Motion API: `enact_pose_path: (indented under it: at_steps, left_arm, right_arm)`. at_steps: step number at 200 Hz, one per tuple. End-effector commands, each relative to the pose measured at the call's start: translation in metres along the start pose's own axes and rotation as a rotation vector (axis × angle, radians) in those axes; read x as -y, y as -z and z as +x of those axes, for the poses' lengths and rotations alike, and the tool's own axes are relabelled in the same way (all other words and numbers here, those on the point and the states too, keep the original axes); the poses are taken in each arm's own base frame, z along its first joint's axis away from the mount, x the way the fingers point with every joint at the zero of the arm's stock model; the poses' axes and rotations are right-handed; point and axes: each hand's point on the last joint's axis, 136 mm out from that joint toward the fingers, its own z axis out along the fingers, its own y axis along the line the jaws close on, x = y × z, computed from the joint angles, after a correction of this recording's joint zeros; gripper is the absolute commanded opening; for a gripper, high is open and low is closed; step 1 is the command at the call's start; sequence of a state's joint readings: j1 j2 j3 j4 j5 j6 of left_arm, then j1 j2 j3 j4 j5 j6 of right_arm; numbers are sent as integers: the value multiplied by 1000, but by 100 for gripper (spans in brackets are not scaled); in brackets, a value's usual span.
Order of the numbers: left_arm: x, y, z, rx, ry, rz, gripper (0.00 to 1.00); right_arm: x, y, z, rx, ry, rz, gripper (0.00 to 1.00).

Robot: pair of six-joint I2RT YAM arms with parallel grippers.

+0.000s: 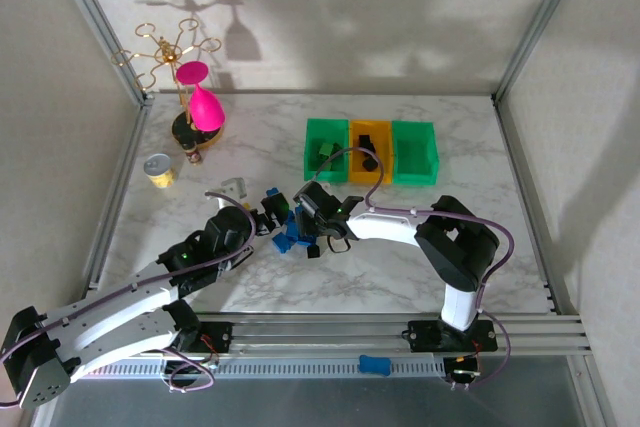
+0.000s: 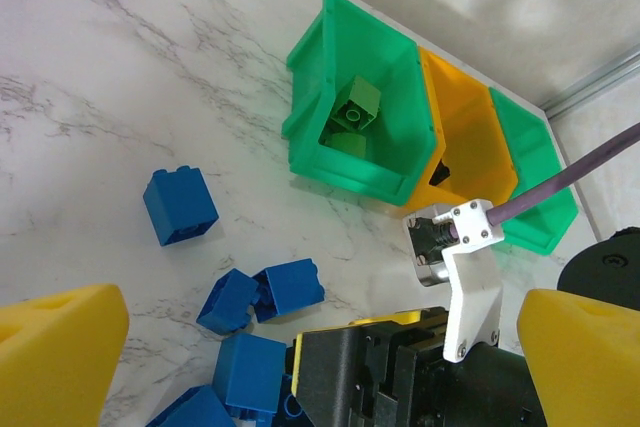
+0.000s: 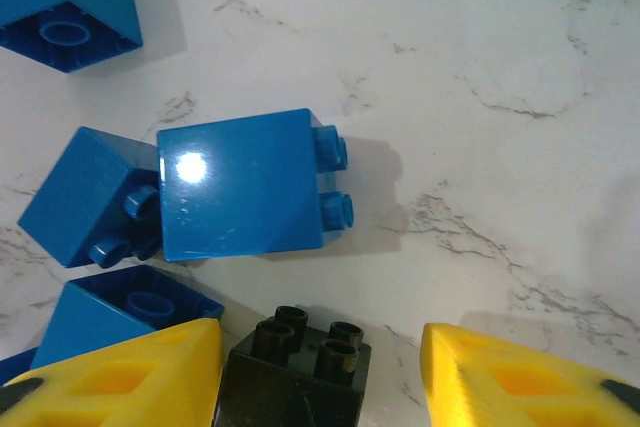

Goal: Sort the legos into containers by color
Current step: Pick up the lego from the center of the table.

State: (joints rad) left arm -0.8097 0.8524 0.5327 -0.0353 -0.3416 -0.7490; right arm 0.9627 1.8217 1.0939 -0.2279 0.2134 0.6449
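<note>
At the far left corner of the white marble table (image 1: 260, 147) stands a gold wire rack (image 1: 170, 50), its looped arms spreading from a thin stem on a dark round base (image 1: 185, 130). A bright pink teardrop shape (image 1: 206, 109) sits against the stem, with a pink disc (image 1: 192, 72) just above it. Nearer, by the left edge, is a small yellow can (image 1: 158, 171) with a silver lid. A small blue piece (image 1: 372, 364) lies by the metal rail (image 1: 330, 332) at the near edge.
</note>
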Motion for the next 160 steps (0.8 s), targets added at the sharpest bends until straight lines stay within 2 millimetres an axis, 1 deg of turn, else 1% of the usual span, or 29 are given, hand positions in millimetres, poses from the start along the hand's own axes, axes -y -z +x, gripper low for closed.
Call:
enact_pose_path:
  at_steps: [1, 28, 78, 113, 141, 160]
  left_arm:
    - [-7, -2, 1, 10, 3, -21, 100]
    - [-6, -2, 1, 8, 5, -16, 100]
    - [-6, -2, 0, 10, 7, -15, 100]
    - [-6, -2, -1, 14, 5, -17, 100]
    - [-4, -2, -1, 12, 5, -14, 100]
    - [-2, -3, -1, 11, 6, -10, 100]
  right_arm:
    - [8, 1, 7, -10, -1, 39, 53]
    - [6, -2, 8, -19, -3, 33, 52]
    - [3, -5, 8, -22, -2, 24, 44]
    - [5, -5, 10, -28, 2, 33, 38]
    - [3, 2, 6, -15, -3, 22, 34]
    - [5, 9, 0, 2, -13, 16, 33]
